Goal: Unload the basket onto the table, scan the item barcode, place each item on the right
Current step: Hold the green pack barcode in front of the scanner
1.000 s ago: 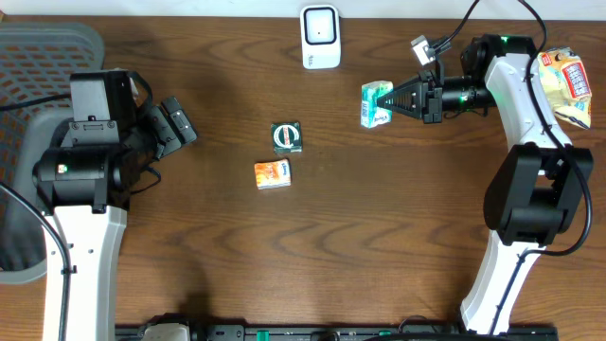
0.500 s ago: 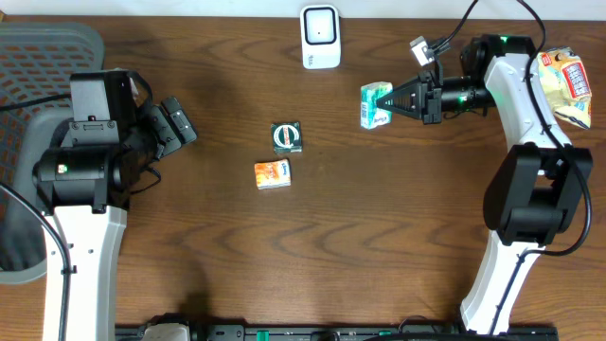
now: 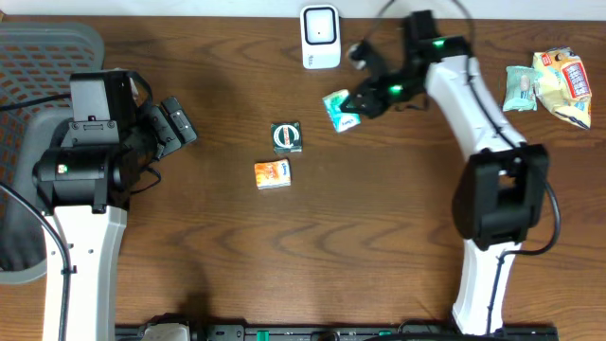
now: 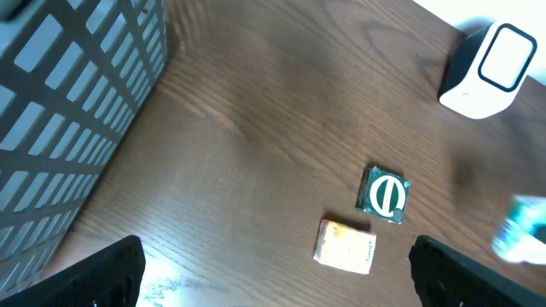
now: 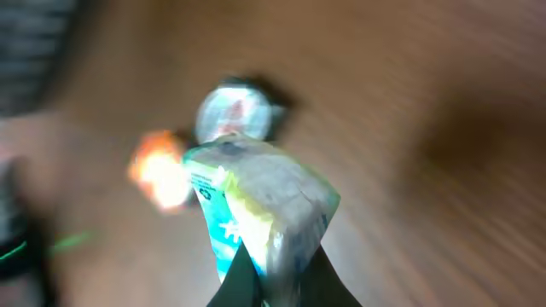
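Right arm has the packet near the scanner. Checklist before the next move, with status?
1. Grip: right gripper shut on packet: ok.
2. Barcode facing scanner: cannot tell, no barcode shows in any view.
3. Gap between packet and scanner free of things: ok.
4. Idle arm: left gripper open, far from the scanner: ok.
5. Clutter: green pack and orange box lie apart from the packet, toward the table's middle: ok.
6. Right wrist view sharp: not ok, blurred.
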